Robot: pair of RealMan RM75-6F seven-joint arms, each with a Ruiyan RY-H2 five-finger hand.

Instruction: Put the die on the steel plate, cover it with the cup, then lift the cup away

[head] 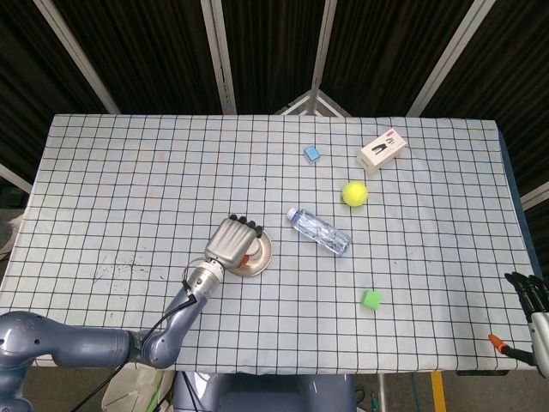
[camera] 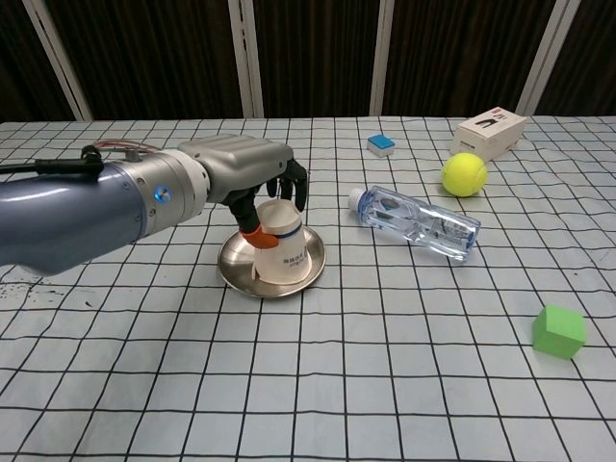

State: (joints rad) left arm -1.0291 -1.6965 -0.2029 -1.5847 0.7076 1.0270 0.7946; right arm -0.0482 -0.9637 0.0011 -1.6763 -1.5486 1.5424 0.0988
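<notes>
A white paper cup (camera: 280, 252) stands mouth down on the round steel plate (camera: 234, 273), left of the table's middle. My left hand (camera: 252, 173) grips the cup from above and behind, its fingers wrapped around the cup's upper part. From the head view the same hand (head: 233, 240) hides most of the plate (head: 265, 250). No die shows on the plate; what is under the cup is hidden. A green cube (camera: 558, 331) lies far to the right on the cloth. My right hand (head: 530, 293) hangs off the table's right edge, holding nothing.
A clear plastic bottle (camera: 416, 223) lies on its side just right of the plate. Behind it are a yellow tennis ball (camera: 463, 174), a white box (camera: 490, 132) and a small blue block (camera: 381, 144). The orange tip of my right hand's thumb is at the right front edge.
</notes>
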